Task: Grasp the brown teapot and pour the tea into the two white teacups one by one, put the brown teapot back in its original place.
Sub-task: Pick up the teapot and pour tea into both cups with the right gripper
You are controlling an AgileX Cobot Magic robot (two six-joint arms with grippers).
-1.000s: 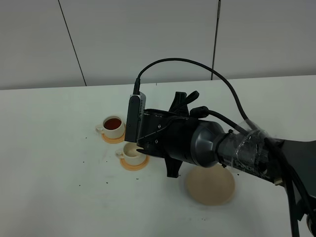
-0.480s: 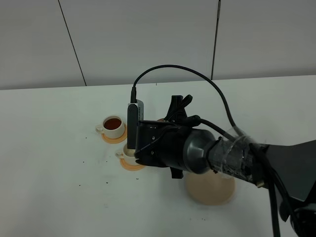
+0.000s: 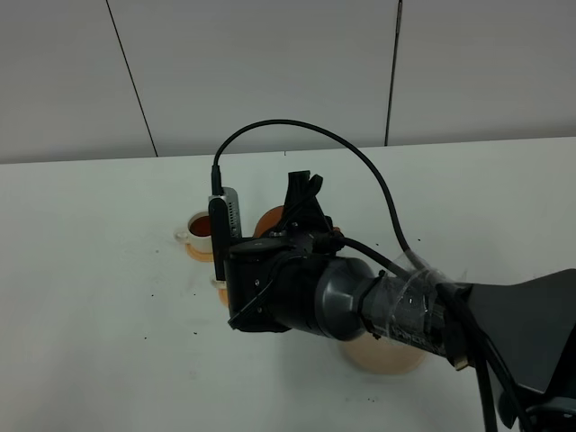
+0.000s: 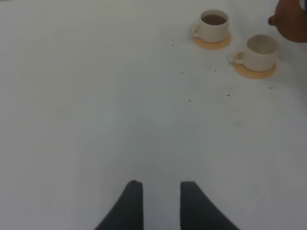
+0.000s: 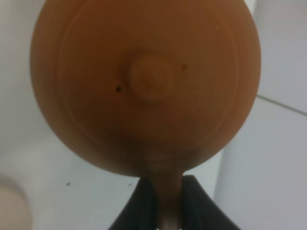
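Note:
My right gripper (image 5: pixel 163 203) is shut on the loop handle of the brown teapot (image 5: pixel 144 81), whose lid and knob fill the right wrist view. From above, the teapot (image 3: pixel 268 221) shows as a brown patch beside the right gripper (image 3: pixel 302 191), held over the cups. The left wrist view shows both white teacups on orange saucers. The farther one (image 4: pixel 214 25) holds dark tea and the nearer one (image 4: pixel 261 51) looks pale inside. The teapot (image 4: pixel 290 18) hangs just beyond the nearer cup, spout toward it. My left gripper (image 4: pixel 161 194) is open over bare table.
The beige coaster (image 3: pixel 389 358) lies on the white table (image 3: pixel 90 270) to the right of the cups, partly covered by my right arm. That arm also hides the nearer cup from above; the tea-filled cup (image 3: pixel 199 225) peeks out beside the wrist camera. Dark specks dot the table.
My right arm has swung left and rolled, carrying the teapot toward the cups. It now covers the nearer cup from above, and the teapot's brown body has come into view.

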